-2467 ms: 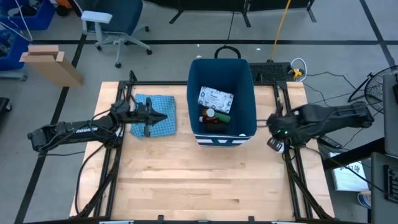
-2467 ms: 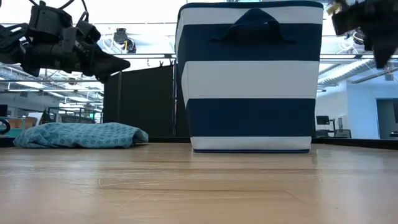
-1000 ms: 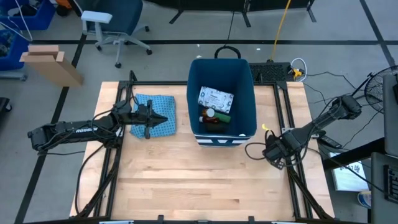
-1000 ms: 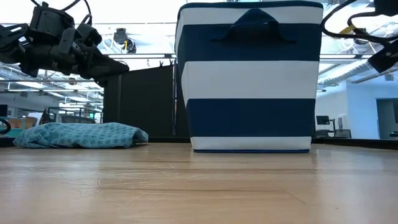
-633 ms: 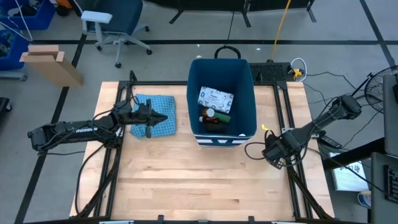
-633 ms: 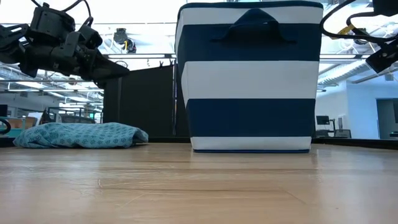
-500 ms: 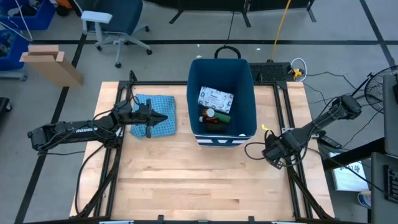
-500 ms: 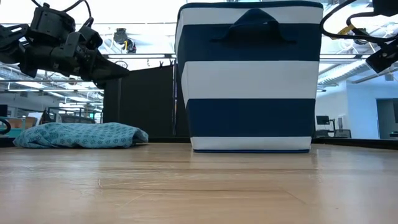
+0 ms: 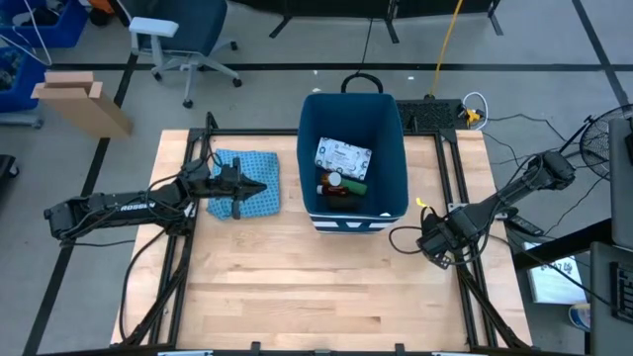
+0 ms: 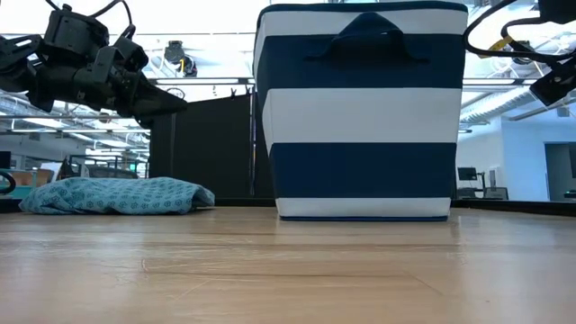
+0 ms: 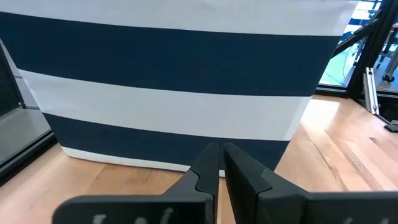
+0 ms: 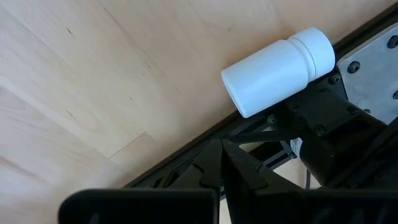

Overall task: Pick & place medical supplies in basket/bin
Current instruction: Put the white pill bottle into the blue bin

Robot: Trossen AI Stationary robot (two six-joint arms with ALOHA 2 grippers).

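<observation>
The dark-blue bin [image 9: 392, 148] stands at the table's far middle, and its white-striped short side [image 10: 360, 117] faces the near edge. Inside lie the white packet with green print [image 9: 343, 156], the dark bottle [image 9: 334, 187] and the green cylinder [image 9: 355, 186]. The red tube lies beside the green cylinder. My left gripper [image 9: 259, 187] [image 11: 221, 154] hovers shut above the blue cloth, pointing at the bin's side [image 11: 174, 93]. My right gripper [image 9: 427, 243] [image 12: 221, 151] is shut, low by the table's right rail. A white bottle [image 12: 280, 62] lies on its side just beyond its fingers, untouched.
The light blue patterned cloth [image 9: 247, 180] [image 10: 117, 194] lies crumpled left of the bin, under my left gripper. Black frame rails [image 12: 186, 165] run along the table's right and left edges. Bare wood [image 9: 316, 287] fills the near half of the table.
Since the earliest frames my right arm has unfolded, and its gripper has moved a little toward the near edge, down beside the right rail. In the last second nothing has visibly moved.
</observation>
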